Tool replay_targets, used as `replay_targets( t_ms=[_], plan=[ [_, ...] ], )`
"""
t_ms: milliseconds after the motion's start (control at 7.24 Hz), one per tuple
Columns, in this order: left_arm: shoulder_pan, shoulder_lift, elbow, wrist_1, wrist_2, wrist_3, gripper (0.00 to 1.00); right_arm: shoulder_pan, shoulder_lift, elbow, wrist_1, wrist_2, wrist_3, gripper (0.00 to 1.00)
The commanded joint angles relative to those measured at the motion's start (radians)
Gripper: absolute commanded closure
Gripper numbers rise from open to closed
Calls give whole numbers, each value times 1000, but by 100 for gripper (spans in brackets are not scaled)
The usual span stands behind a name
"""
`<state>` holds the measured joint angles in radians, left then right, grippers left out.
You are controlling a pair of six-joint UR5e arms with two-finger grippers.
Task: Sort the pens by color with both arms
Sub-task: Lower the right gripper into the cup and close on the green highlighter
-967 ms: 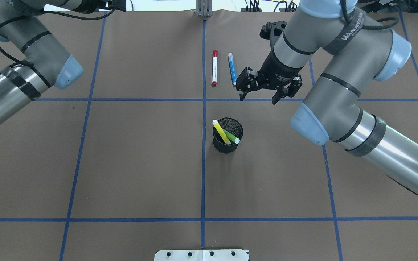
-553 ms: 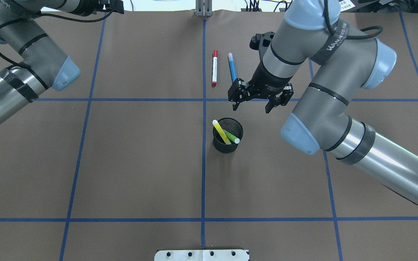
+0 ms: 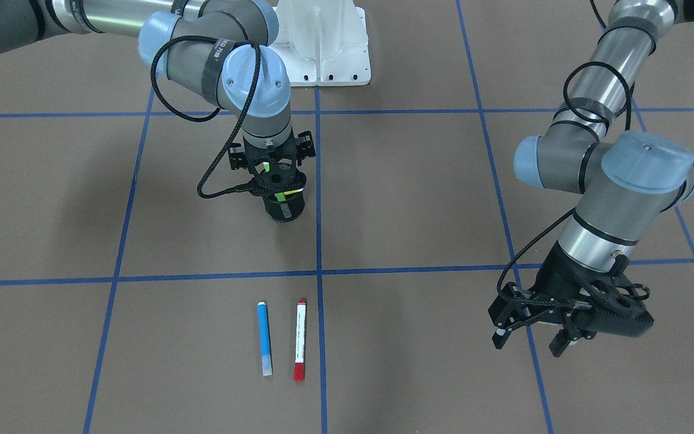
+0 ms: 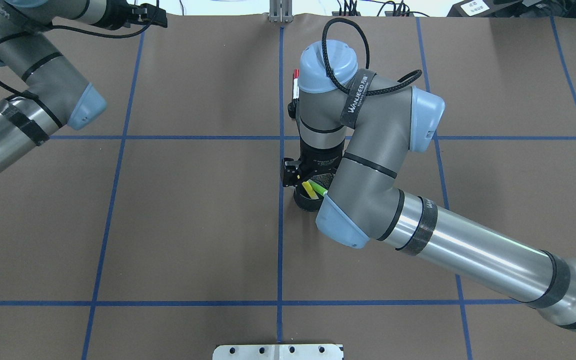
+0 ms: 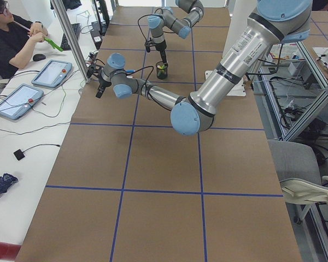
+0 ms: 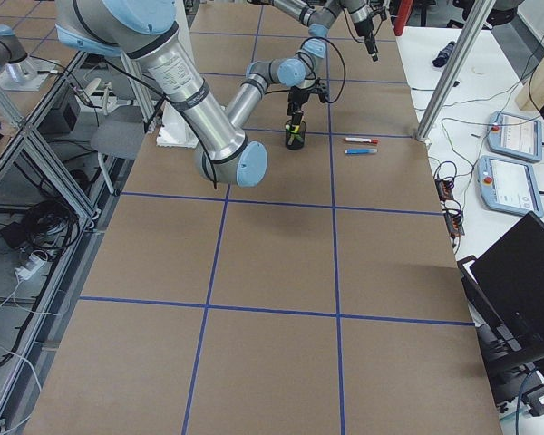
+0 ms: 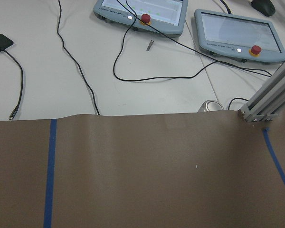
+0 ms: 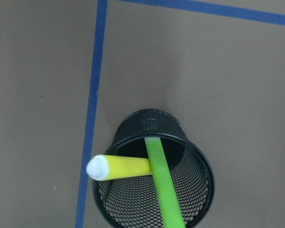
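In my right wrist view, low in the frame: a yellow pen (image 8: 126, 167) with a pale cap, a lime green pen (image 8: 164, 190), a black mesh cup (image 8: 149, 121). Front view, lower centre: a blue pen (image 3: 264, 337), a white pen (image 3: 300, 334) capped red, a brown table (image 3: 413, 199) gridded with blue tape lines (image 3: 202, 278).

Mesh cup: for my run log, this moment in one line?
right claw over mesh cup, state unclear; left claw open; cup: yellow pen, green pen; table: blue pen, red-capped pen
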<state>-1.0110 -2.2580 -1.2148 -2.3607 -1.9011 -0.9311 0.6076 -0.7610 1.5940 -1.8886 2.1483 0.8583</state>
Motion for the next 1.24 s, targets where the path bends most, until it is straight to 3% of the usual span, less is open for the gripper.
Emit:
replay_targets(
  t_ms=[0, 553, 1105],
  plan=[
    [0, 0, 1, 1, 1, 0, 0, -2, -12, 1, -1, 7, -13, 24],
    [3, -2, 1, 1, 1, 0, 0, 21, -29, 9, -1, 34, -62, 58],
    [3, -2, 1, 0, 1, 0, 0, 21, -40, 20, -1, 41, -62, 57]
  ],
)
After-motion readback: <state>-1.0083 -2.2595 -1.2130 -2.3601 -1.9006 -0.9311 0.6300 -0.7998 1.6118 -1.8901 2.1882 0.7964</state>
